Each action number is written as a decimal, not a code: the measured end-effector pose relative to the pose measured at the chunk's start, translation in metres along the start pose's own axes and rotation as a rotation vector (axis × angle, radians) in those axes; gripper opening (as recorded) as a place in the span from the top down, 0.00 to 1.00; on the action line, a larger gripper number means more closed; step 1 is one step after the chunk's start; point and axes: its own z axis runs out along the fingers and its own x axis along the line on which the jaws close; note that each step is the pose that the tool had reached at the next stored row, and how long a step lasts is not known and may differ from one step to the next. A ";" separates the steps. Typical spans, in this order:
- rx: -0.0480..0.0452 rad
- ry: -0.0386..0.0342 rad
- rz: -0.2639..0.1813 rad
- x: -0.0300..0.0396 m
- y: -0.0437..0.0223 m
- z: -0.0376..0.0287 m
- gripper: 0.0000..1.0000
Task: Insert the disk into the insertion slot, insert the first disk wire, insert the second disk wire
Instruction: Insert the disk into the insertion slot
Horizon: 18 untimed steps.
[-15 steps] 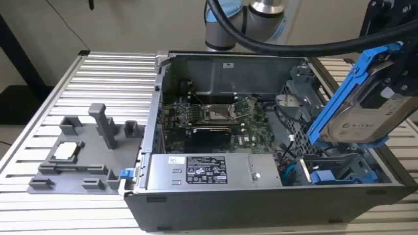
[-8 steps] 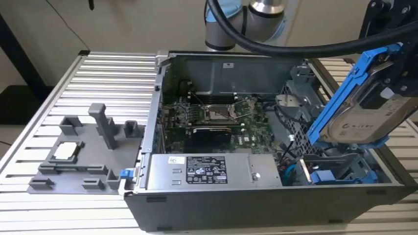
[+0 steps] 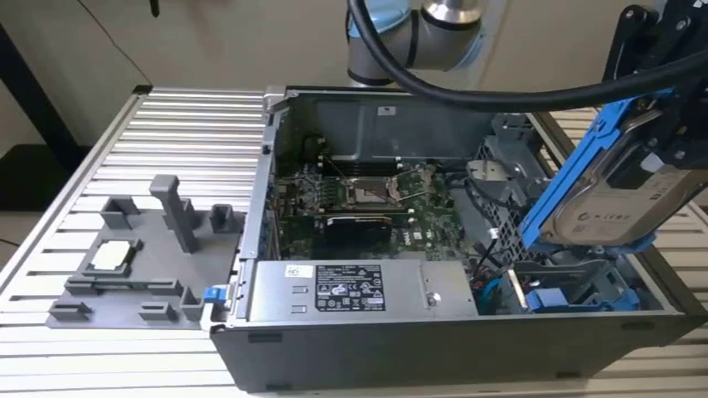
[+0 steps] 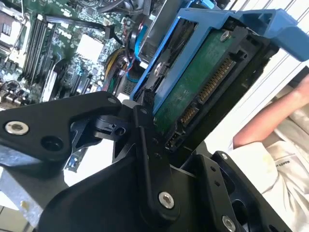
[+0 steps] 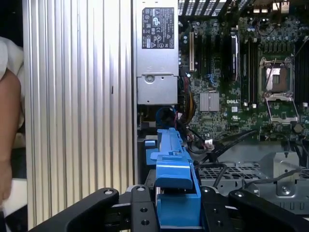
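The ribbed metal table carries an open computer case lying on its side, with the motherboard face up inside and the grey power supply along the near wall. At the exterior view's right the arm hangs over the case's corner, and its jaws are closed on the disk, pinching it across its thin sides. In the second wrist view the black fingers press against the blue carrier and the disk's green underside. The disk is in the air, clear of the case, and steeply tilted, with its long axis running from high on the exterior view's right down toward the case interior. The slot, a grey bay with blue fittings, lies directly beneath the disk's lower end, near it but not touching. I judge nothing has entered the bay yet. The disk's connector edge points back toward the gripper. In the first wrist view the carrier runs straight out between the jaws, above the case.
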 end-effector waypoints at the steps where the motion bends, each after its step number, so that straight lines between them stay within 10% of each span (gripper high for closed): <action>1: 0.0004 -0.0007 0.000 0.0000 -0.0002 0.0009 0.67; 18: 0.0265 -0.0154 -0.002 -0.0002 -0.0043 0.0181 0.67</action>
